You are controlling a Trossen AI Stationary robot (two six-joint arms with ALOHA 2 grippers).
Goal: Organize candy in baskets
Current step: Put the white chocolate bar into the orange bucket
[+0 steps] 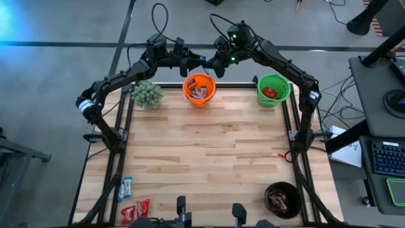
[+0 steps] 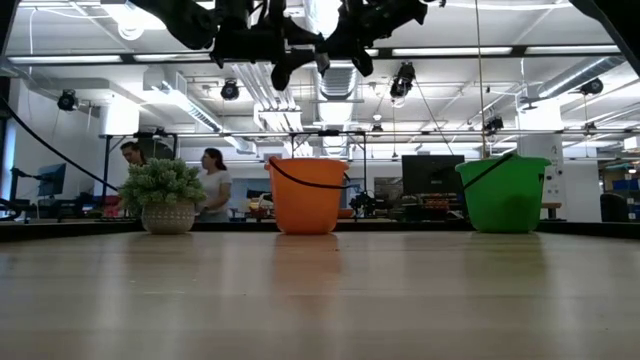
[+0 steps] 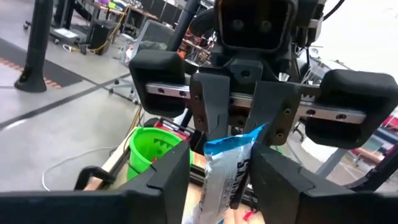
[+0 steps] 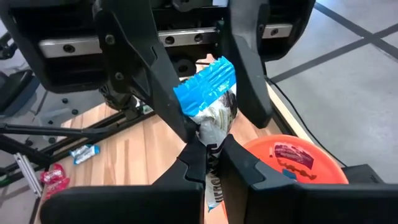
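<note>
My right gripper (image 4: 211, 163) clamps the blue-and-white candy (image 4: 210, 99) above the orange basket (image 1: 199, 89) at the worktop's far edge. My left gripper (image 3: 221, 180) brackets it, grip uncertain; a mistimed release drops it outside.

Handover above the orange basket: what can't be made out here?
- Black basket contents: high view, too small and dark to count.
- Blue-and-white candy bar print: both wrist views, fingers cover it.
- Right gripper and left gripper: low view, cut by the top edge.
</note>
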